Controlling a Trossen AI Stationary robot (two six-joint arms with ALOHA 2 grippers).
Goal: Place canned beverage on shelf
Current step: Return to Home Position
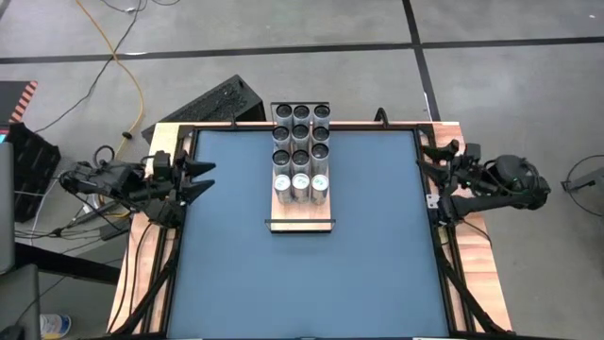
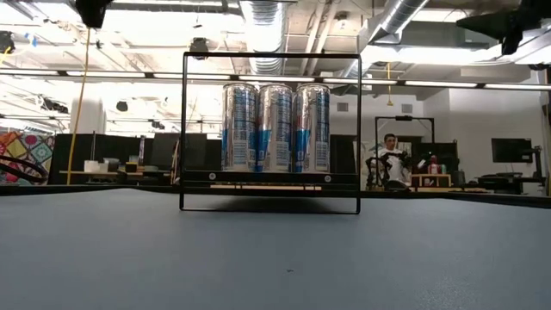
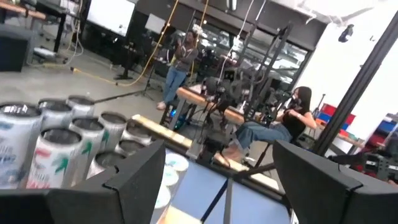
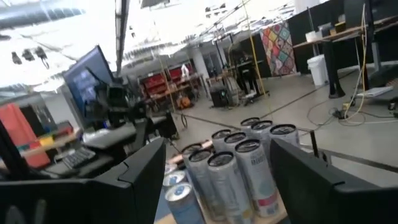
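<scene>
The left gripper (image 1: 200, 178) hung at the left edge of the table (image 1: 302, 283). Its two fingers (image 3: 134, 180) were spread wide, and there was nothing between them. The right gripper (image 1: 425, 175) hung at the right edge, across from it. Its fingers (image 4: 311, 180) were spread wide too, and it held nothing. Both grippers pointed in toward the middle of the blue table, and both were well apart from the cans (image 1: 301, 146). The cans stood upright on the shelf (image 1: 302, 215), a long board of light wood. It lay in the middle of the table, toward the far side, with one short end facing the front. There were twelve cans, packed close together in four rows of three. The three nearest the front had bright tops, and the ones behind them looked darker on top. A bare bit of wood showed at the near end of the shelf, next to a thin black rail (image 1: 302, 225). In the low view, three silver and blue cans stood side by side inside the rail's black frame and hid the rows behind them. Far back in the room, a person (image 2: 392, 159) sat at a desk.
</scene>
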